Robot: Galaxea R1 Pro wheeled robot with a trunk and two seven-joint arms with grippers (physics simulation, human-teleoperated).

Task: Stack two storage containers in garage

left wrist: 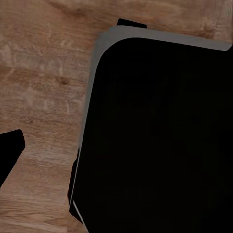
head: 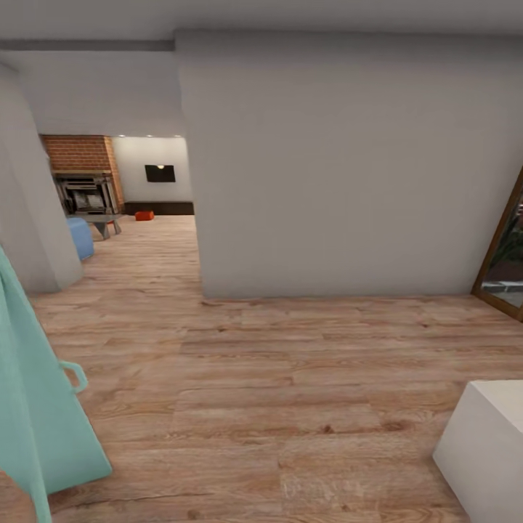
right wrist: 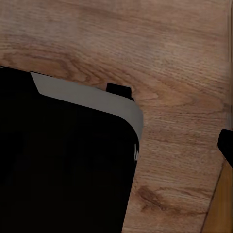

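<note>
- One orange-red storage container (head: 144, 216) shows in the head view, small and far off, on the light wood plank floor (head: 290, 378) at the far end of the living room (head: 145, 189). It sits in front of a long low dark cabinet (head: 160, 208), below a black wall-mounted TV (head: 160, 173).
- A second container cannot be made out; it may be hidden or too small to tell.
- A red brick fireplace (head: 81, 174) stands left of the container, with a blue seat (head: 81, 237) nearer the camera on that side.
- A big white wall (head: 341, 167) blocks the way straight ahead, so the open passage to the container runs past its left edge.
- The relation that matters: the container lies well ahead and to the left, far beyond either arm. My guess is the base has to drive through that opening before any reach makes sense, and which arm ends up nearer cannot be judged yet.
- At this range the container's long side cannot be read.
- Each wrist view looks down at the planks and a dark rounded body of the robot (left wrist: 160, 141); whether the fingers on either arm are apart or together cannot be told.
- A pale green door-like panel (head: 36, 407) hangs close on the left and a white block (head: 487, 450) on the right.
</note>
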